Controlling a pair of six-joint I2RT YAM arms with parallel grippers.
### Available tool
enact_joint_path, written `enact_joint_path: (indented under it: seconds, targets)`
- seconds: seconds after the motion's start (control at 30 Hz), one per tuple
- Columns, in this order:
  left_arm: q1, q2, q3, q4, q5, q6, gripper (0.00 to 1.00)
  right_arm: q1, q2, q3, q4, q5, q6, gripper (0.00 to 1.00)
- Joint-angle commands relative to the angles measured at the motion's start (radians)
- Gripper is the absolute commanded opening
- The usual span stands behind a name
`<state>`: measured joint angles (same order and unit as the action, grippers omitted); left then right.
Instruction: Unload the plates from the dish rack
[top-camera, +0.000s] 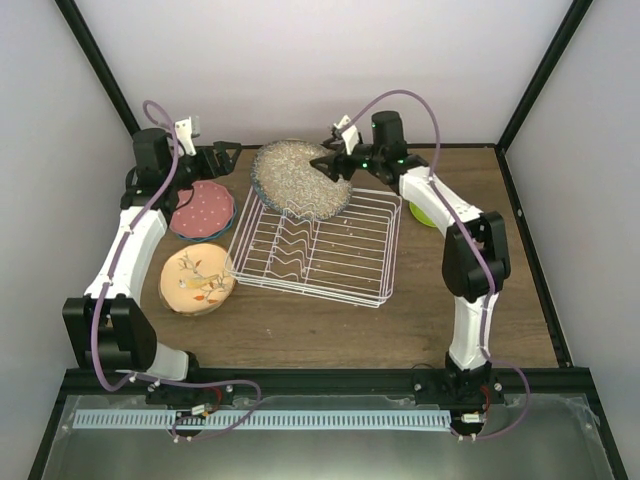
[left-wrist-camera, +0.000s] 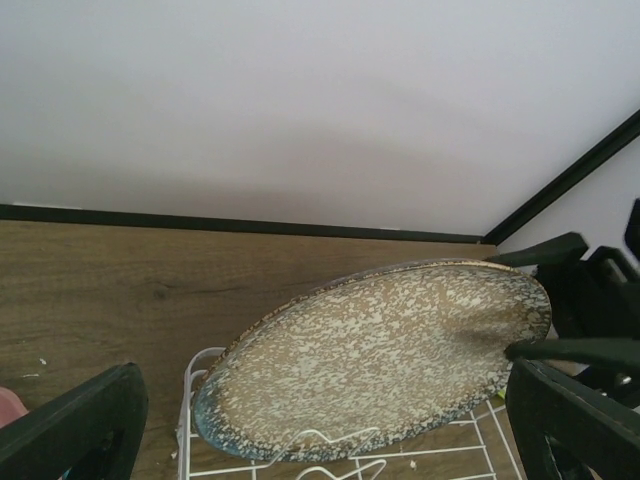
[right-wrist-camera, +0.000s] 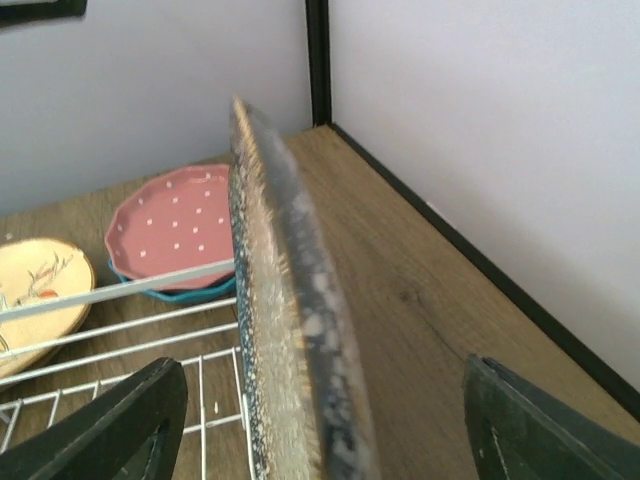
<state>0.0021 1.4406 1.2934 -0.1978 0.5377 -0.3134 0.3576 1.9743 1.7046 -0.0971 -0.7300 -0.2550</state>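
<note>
- The big grey speckled plate stands tilted on edge at the upper left corner of the white dish rack, centre of the overhead view.
- The right gripper straddles the plate's right rim with its jaws spread wide. Its wrist view shows a gap on each side of the rim, so it is not clamped.
- The left gripper, upper left, is released with nothing between its fingers, just left of the grey plate.
- Left of the rack, a pink dotted plate lies on a blue plate.
- The cream floral plate lies flat at lower left.
- A lime green plate shows at the right, partly behind the right arm.
</note>
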Motion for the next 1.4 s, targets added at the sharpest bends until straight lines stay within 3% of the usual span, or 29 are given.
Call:
enact_joint_path:
  seconds: [0.0,0.1,0.27,0.4,0.73,1.0,1.37]
  targets:
    - [0.006,0.005,0.007,-0.003,0.013,0.003,1.00,0.046,0.038,0.043,-0.040,0.063,-0.055,0.74]
    - [0.006,0.001,0.005,-0.003,0.011,0.005,1.00,0.067,0.047,0.041,-0.043,0.134,-0.093,0.64]
    - [0.005,0.000,0.001,-0.002,0.013,0.004,1.00,0.083,0.040,0.035,-0.031,0.199,-0.126,0.24]
    - [0.006,-0.001,-0.002,0.000,0.013,0.002,1.00,0.088,0.017,0.017,-0.010,0.240,-0.153,0.02]
    - [0.005,0.008,0.004,0.012,0.018,-0.008,1.00,0.095,-0.044,0.013,0.069,0.287,-0.188,0.01]
    - [0.005,0.015,0.012,0.015,0.022,-0.013,1.00,0.093,-0.051,0.172,0.002,0.295,-0.262,0.01]
    - [0.006,0.022,0.015,0.009,0.028,-0.011,1.00,0.085,-0.142,0.207,-0.059,0.264,-0.283,0.01]
